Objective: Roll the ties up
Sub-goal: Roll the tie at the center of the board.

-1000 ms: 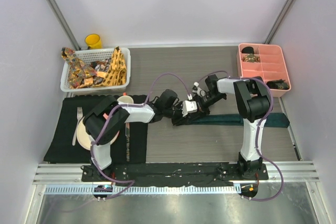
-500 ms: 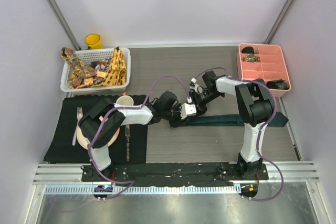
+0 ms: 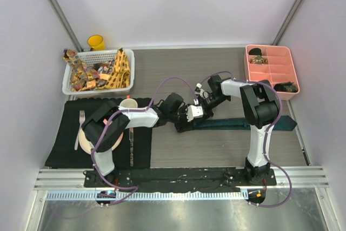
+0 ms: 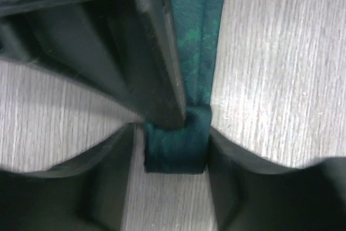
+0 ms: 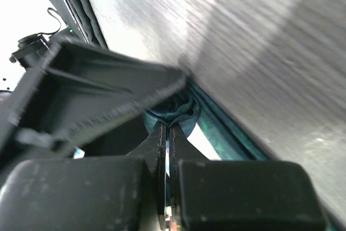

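My left pincer (image 4: 174, 158) stands part-open astride the teal tie's (image 4: 197, 36) small rolled end. My right pincer (image 5: 167, 133), pressed shut, pokes into that roll. The tie's unrolled length runs rightward along the table (image 3: 216, 74).

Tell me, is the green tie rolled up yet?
Barely: one end of the tie is curled into a roll; the rest lies flat.

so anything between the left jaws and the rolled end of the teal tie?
Nothing visible. The rolled end of the teal tie lies directly between the open jaws of the left gripper. The right gripper, jaws shut, has its tips at the roll from the far side, not blocking the left.
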